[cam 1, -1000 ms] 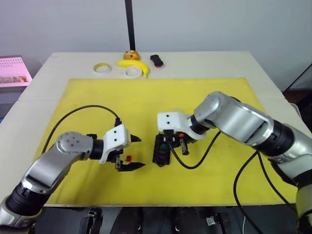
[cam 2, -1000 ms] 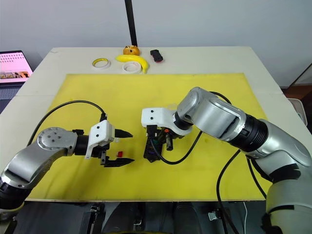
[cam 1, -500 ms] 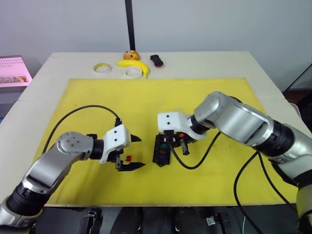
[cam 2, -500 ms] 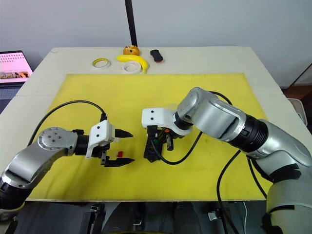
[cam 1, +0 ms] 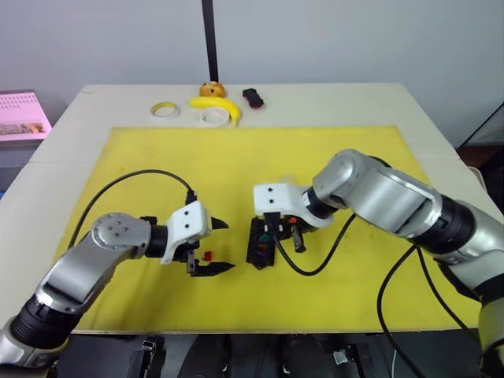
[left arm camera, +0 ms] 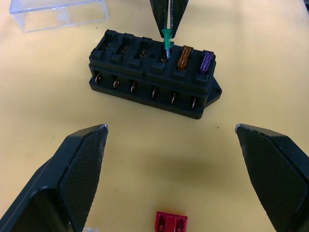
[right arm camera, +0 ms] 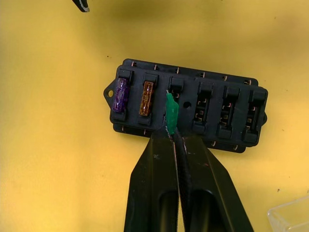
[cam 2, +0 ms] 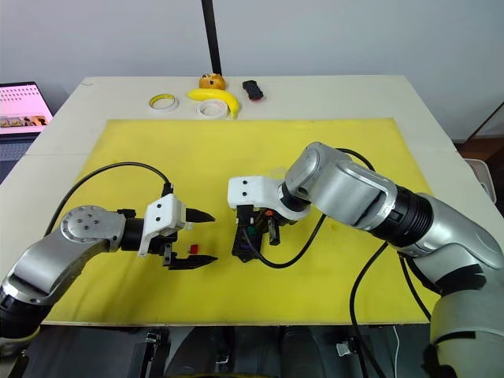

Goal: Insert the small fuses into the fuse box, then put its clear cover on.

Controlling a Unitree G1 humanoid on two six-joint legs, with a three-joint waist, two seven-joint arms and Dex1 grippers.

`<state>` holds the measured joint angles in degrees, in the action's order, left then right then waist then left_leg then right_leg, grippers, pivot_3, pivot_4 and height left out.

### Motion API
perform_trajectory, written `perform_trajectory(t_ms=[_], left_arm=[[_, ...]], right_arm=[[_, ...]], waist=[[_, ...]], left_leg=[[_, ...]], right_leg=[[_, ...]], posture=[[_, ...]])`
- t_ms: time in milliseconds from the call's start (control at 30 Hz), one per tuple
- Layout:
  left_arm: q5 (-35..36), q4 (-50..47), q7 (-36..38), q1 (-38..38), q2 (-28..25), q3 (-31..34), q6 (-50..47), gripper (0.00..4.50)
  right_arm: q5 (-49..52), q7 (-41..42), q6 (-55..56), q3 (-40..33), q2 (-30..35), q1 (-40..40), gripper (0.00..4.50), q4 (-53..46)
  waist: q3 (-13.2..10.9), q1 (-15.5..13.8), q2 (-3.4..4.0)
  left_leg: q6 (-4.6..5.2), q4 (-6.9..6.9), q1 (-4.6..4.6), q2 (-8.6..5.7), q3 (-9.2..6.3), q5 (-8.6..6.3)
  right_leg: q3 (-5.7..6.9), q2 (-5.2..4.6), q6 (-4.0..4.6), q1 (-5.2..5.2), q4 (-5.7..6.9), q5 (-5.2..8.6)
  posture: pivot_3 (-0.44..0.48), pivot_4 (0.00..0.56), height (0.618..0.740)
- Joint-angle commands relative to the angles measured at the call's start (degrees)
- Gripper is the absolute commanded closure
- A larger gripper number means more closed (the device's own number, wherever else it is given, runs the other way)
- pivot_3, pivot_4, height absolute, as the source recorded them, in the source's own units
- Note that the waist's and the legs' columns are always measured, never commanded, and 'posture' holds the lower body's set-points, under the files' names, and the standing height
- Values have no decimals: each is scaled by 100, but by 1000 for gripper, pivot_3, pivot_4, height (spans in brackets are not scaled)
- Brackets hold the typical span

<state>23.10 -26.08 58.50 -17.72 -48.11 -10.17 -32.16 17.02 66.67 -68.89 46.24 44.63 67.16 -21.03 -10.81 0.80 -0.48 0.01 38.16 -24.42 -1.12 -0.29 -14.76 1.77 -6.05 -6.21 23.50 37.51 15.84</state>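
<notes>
Red fuse (left arm camera: 170, 223) is lying loose on the yellow mat (cam 1: 236, 157) just ahead of the left gripper (cam 1: 217, 246), between its wide-spread fingers and nearer to this arm than to the other. Beyond it, the fuse box (left arm camera: 152, 72) is stretching its long axis across the left gripper's reach, the purple fuse (right arm camera: 119, 95) and orange fuse (right arm camera: 146, 98) already seated at one end. The right gripper (right arm camera: 172, 131) is pinching the green fuse (right arm camera: 171, 112) upright, blades still just above the third slot. The clear cover (left arm camera: 58, 12) is waiting just beyond the box.
</notes>
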Motion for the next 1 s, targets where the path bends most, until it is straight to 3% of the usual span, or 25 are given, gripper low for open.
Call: perform_trajectory(t_ms=[33, 300, 533, 633, 800, 1000], left_arm=[[0, -226, -17, 16, 5, 71, 28, 0], [-6, -237, -24, 30, -1, 79, 33, 0], [-6, -175, -8, 38, -33, 149, 55, 0], [-17, -84, 3, -7, -40, 194, 77, 0], [-10, -40, 33, -59, -39, 190, 92, 0], [-53, 38, 96, -128, -22, 125, 143, 0]], right_arm=[[3, -3, 0, -217, -33, 76, 3606, -20], [398, 88, -38, -835, -79, -38, 3606, -94], [641, -466, 159, -1894, -215, -1041, 3606, -197], [1002, -524, -527, -2172, -209, -1299, 3606, -262], [1445, -1116, -2061, -3055, -776, -1267, 3606, -81], [2000, -1863, -2361, -3226, -896, -1387, 3606, 132]], waist=[[0, 0, 0], [0, -1, 0], [3, -17, -4], [2, -14, -4], [3, 3, -3], [3, -9, -3]], left_leg=[[0, 0, 0, 0, 0, 0], [0, 0, 0, 1, 0, 0], [0, 3, 1, 1, -1, 0], [0, 3, 1, 1, 0, 0], [0, 3, 5, 7, -1, 0], [0, 3, 4, 4, -1, 0]], right_leg=[[0, 0, 0, 0, 0, 0], [0, 1, 0, 0, 0, 0], [-1, 1, 0, -4, 1, 0], [-3, 1, 0, -5, 1, 0], [-5, 8, 0, -4, 8, 0], [-6, 5, 0, -5, 6, 0]], posture=[[0, 150, 740], [0, 150, 740], [0, 150, 740], [0, 150, 740], [0, 150, 740], [0, 150, 740]])
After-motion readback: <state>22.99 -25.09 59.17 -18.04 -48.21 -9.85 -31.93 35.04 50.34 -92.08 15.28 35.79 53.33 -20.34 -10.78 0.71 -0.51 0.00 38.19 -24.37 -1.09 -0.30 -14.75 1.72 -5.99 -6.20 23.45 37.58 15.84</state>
